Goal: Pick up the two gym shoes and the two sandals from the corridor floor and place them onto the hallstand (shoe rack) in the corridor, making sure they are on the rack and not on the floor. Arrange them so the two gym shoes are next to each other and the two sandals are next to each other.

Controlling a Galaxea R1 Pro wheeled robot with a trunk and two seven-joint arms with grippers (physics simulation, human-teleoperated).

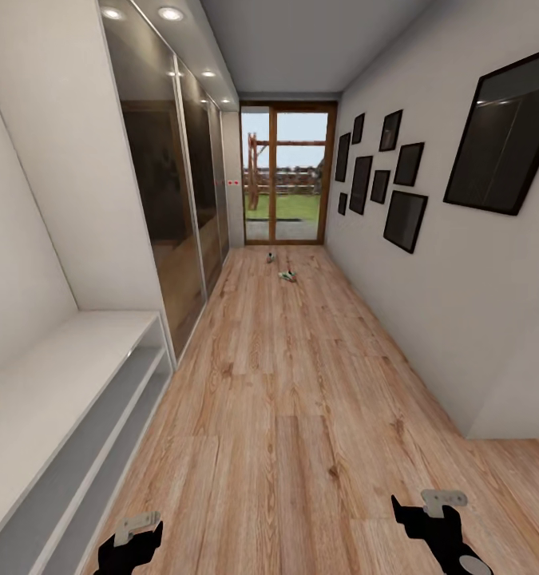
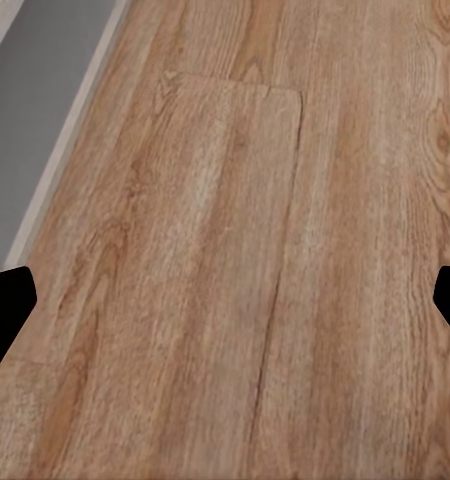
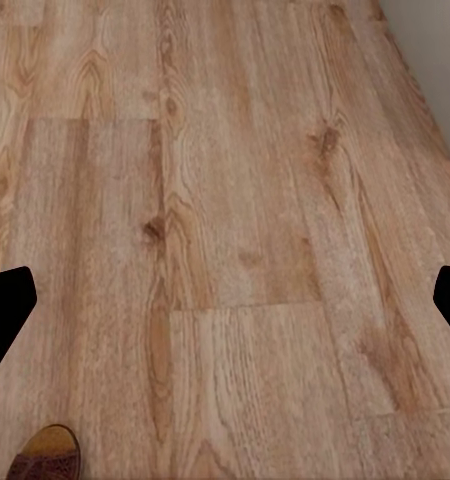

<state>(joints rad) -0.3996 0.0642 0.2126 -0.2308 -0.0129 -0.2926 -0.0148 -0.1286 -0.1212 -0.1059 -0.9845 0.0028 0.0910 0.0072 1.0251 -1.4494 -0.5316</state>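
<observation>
I see both my hands, left point(image 2: 225, 300) and right point(image 3: 225, 300), spread open and empty over the light brown wood-plank floor point(image 1: 301, 399); a dark brown sandal's tan footbed point(image 3: 45, 455) lies near the right one.

Light brown wood-grain corridor floor point(image 1: 301, 415)

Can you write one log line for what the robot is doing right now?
phase: start, nothing carried | left tool: open | right tool: open | gym shoes: far down corridor floor | sandal: near right tool | hallstand: left

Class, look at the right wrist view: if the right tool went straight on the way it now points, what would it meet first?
Most likely the bare corridor floor; the right tool is open and empty, and depth is unclear.
</observation>
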